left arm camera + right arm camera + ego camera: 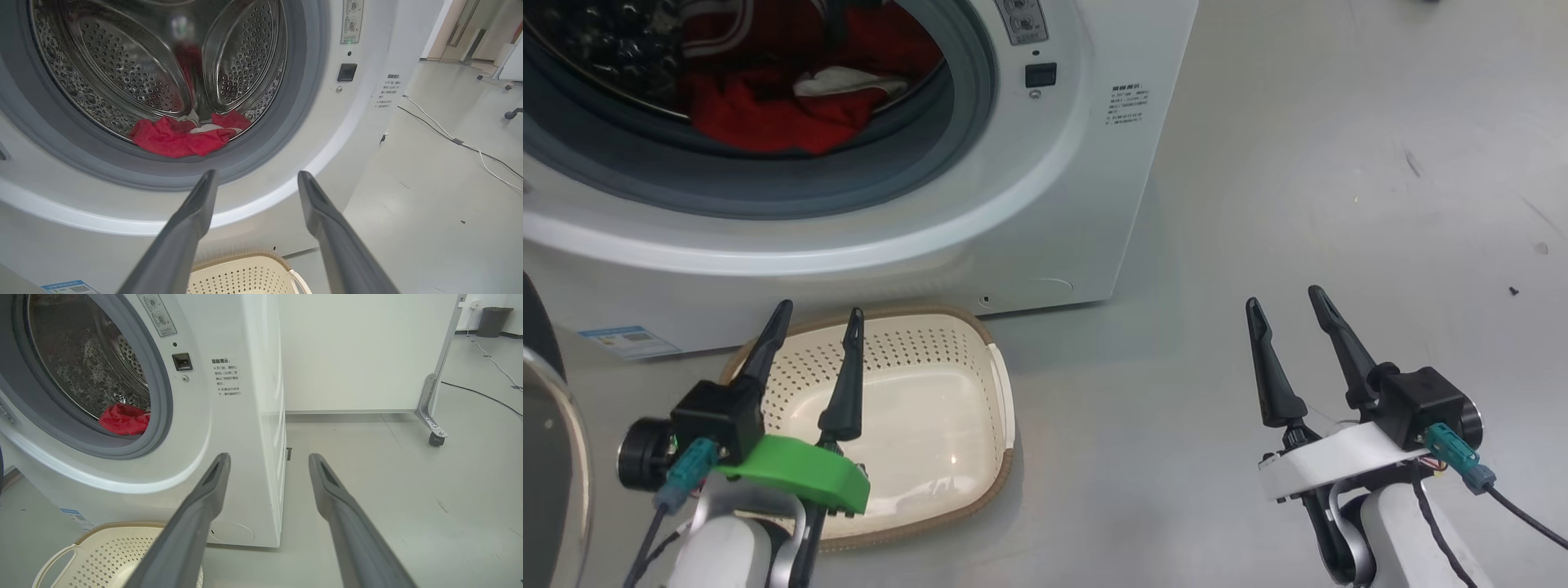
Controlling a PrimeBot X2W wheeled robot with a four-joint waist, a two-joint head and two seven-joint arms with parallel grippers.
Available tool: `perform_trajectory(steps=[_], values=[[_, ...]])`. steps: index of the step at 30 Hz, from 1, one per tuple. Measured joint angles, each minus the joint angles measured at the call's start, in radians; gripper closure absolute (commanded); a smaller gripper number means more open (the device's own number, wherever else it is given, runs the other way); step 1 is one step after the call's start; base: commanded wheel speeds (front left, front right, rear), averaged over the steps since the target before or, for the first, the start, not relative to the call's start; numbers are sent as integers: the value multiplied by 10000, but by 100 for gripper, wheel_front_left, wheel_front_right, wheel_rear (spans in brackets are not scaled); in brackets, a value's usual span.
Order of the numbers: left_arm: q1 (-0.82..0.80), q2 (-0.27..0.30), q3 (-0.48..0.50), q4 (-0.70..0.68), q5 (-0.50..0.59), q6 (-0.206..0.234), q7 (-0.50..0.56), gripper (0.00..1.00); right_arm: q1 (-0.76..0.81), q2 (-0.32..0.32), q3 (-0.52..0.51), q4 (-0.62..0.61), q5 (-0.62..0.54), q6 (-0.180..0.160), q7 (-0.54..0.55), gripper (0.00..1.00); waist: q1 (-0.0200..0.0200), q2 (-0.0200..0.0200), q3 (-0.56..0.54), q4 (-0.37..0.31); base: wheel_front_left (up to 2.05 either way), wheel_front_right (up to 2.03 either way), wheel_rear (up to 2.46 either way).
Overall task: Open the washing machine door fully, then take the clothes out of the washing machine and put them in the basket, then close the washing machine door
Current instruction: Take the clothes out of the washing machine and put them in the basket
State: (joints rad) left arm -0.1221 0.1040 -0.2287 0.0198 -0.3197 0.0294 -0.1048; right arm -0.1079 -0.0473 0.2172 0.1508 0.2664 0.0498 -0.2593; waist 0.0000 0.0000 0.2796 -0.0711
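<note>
Left gripper [818, 314] agape, raised; right gripper [1286, 298] likewise.

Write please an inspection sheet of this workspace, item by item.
Surface: grey floor, a few dark specks.
Job's things: washing machine open, door swung left; red clothes in the drum; basket empty, before the machine.
Clutter: nothing seen.
End effectors: left end effector open above the basket; right end effector open above bare floor.
Cables: white and black cables across the floor.
Surroundings: white wheeled panel, grey bin.
</note>
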Motion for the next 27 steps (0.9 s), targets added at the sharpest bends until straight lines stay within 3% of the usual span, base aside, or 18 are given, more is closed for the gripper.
perform_trajectory(steps=[10,27], values=[[-1949,100,301,1018,-767,-362,1373,0,-591,0,38,-416,244,-100,0,0,3,0,1327,-363,0,0,0],[-6310,1327,1051,1964,-1442,-880,4063,0,-1887,-6,408,-846,1212,-345,0,0,2,0,3456,-1237,0,0,0]])
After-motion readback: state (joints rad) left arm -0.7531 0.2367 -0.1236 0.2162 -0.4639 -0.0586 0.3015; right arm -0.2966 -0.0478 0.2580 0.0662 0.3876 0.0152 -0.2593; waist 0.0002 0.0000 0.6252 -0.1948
